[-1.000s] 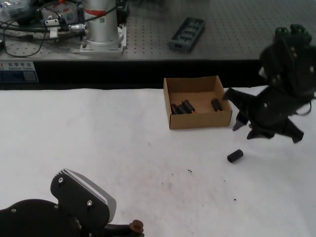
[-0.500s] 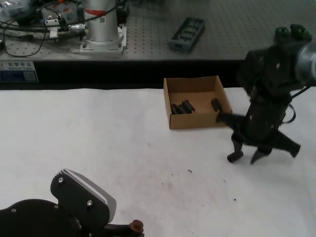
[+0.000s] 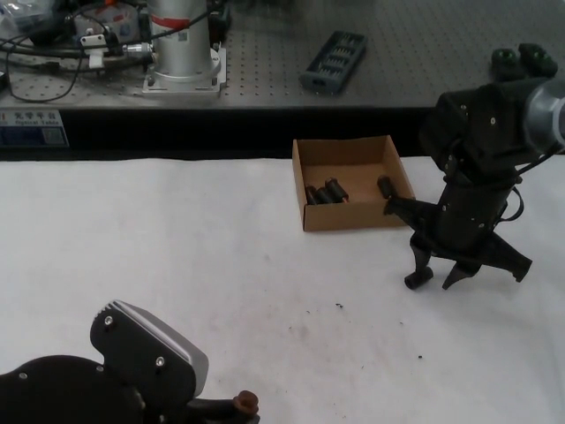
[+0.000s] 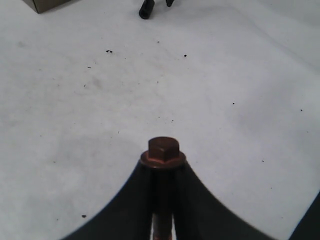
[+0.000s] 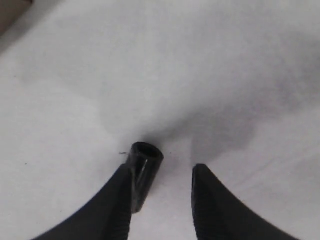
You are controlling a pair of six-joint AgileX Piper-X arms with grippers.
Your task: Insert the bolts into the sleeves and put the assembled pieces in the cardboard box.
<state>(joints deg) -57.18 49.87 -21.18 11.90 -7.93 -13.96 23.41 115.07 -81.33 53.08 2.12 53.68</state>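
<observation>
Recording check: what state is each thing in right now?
left gripper: shut on copper hex-head bolt
copper hex-head bolt: clamped, head past fingertips
right gripper: open, straddling black cylindrical sleeve
black cylindrical sleeve: lying on white sheet, ungripped
brown cardboard box: open-topped, several dark pieces inside

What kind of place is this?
Probably a robot lab: a metal table full of holes, cables and a shiny post at the back, and the right claw over the white bench.
</observation>
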